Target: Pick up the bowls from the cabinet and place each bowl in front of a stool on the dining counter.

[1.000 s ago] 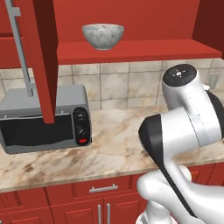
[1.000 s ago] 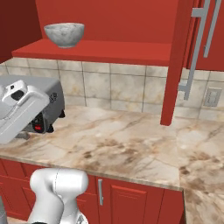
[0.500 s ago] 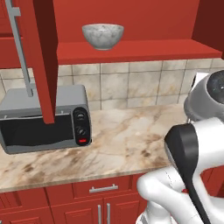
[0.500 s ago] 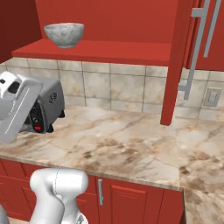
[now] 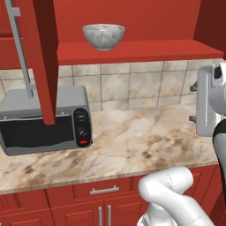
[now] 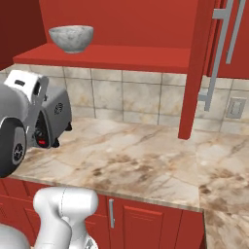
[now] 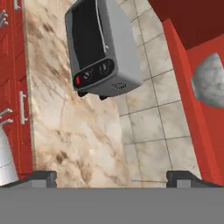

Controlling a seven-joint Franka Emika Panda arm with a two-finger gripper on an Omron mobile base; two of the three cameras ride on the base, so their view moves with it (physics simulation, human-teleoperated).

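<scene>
I'm looking at a red kitchen with a tiled backsplash (image 5: 132, 86) and a beige-brown marble surface (image 5: 132, 145) running along the wall. The marbled grey-white bowl (image 5: 103, 36) sits upright on the red shelf (image 5: 145, 50) of the open cabinet, above the backsplash; from the right base view the same bowl (image 6: 71, 38) stands toward the left end of the shelf. In my hand view the picture is rolled on its side, and the bowl (image 7: 210, 86) shows at the right edge, cut off by the frame, resting against the shelf (image 7: 186, 92).

Below and to the left of the bowl, a grey toaster oven (image 5: 44, 119) stands on the surface against the tiles, with its dials and a red light at its right end. A tall red cabinet door (image 5: 42, 57) with a silver handle (image 5: 20, 48) hangs open in front of it.

My pincer (image 7: 111, 177) shows its two dark fingertips (image 7: 41, 177) set wide apart with nothing between them, well away from the bowl. Red drawer units (image 5: 103, 203) with silver handles run under the surface.
</scene>
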